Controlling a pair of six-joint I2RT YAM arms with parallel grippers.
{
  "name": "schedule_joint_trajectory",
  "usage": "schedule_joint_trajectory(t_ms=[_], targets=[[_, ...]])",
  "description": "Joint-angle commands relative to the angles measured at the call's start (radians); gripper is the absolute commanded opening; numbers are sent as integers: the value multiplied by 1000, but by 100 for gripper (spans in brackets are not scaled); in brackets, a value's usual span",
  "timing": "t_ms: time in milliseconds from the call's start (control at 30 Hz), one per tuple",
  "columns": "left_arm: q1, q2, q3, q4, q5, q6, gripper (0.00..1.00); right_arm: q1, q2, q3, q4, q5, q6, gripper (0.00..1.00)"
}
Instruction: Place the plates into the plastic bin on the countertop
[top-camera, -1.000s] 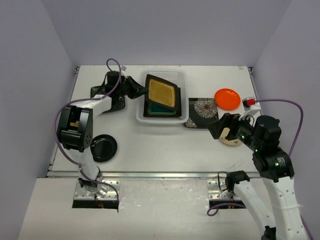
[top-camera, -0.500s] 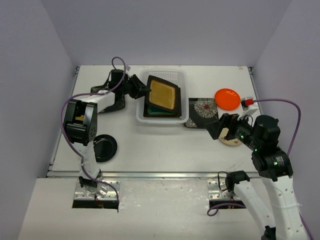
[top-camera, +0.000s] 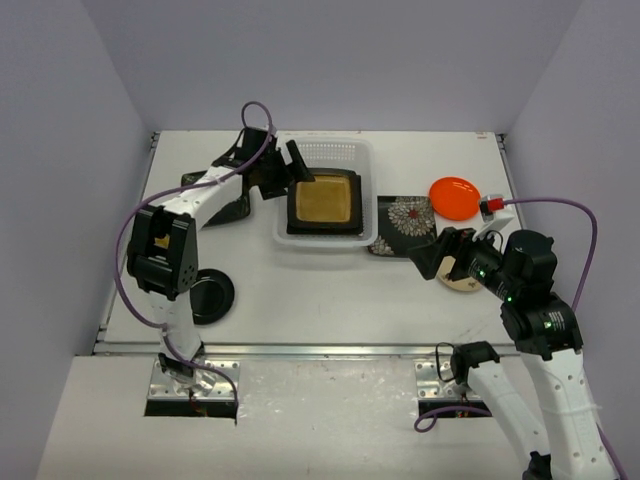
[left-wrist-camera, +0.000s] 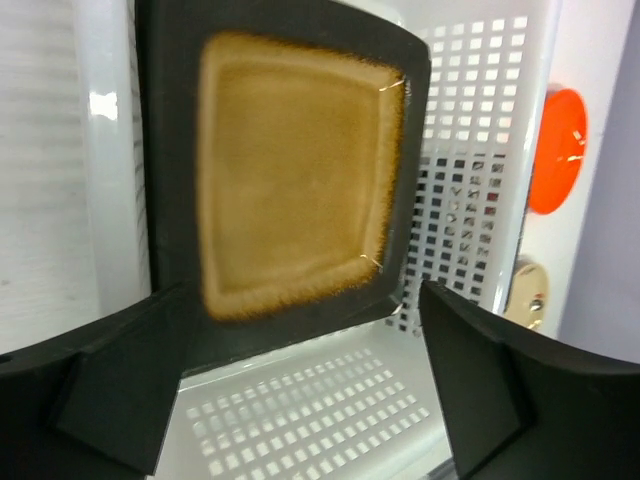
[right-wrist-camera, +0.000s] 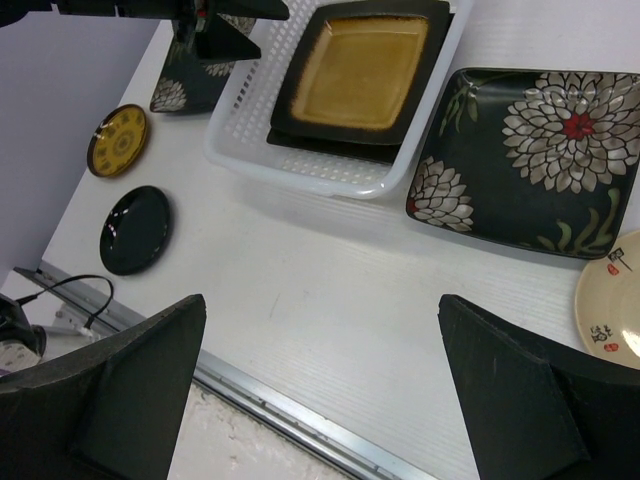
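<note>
Since 1 second ago, amber plate (top-camera: 324, 200) has settled from tilted to flat inside plastic bin (top-camera: 335, 148). Left gripper (top-camera: 282, 170) has let go, jaws wide apart over bin's left rim. Right gripper (right-wrist-camera: 322, 305) hangs over countertop (top-camera: 330, 290), jaws wide apart, holding nothing

The left arm (top-camera: 200, 195) and right arm (top-camera: 560, 390) were white with black joint housings. A purple cable (top-camera: 550, 200) looped behind the left gripper (left-wrist-camera: 300, 300) and the right gripper (right-wrist-camera: 320, 310); both had broad matte black wedge fingers (right-wrist-camera: 120, 385).
</note>
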Motion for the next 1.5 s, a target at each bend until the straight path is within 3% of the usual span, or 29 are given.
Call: schedule_joint_trajectory(t_ms=[0, 133, 233, 467, 600, 667, 1033, 1267, 1467], targets=[[-3, -144, 60, -84, -130, 66, 100, -4, 5, -7, 45, -8, -6, 99], [13, -203, 61, -114, -176, 82, 100, -3, 0, -9, 45, -10, -6, 99], [50, -278, 59, -159, -288, 43, 100, -4, -3, -10, 45, -7, -6, 99], [209, -503, -258, -182, -515, -402, 100, -4, -20, -23, 55, -2, 1, 99], [266, -550, -412, -216, -557, -682, 100, -4, -28, -38, 67, -2, 21, 99], [271, -530, -451, -213, -573, -747, 100, -3, -37, -47, 75, 1, 27, 99], [306, -236, -425, -93, -542, -772, 97, -4, -104, -117, 119, 22, 83, 99], [320, -141, -401, -33, -601, -765, 90, -4, -90, -118, 126, -1, 81, 99], [351, -51, -368, 12, -559, -740, 87, -4, -86, -129, 142, -3, 82, 99]])
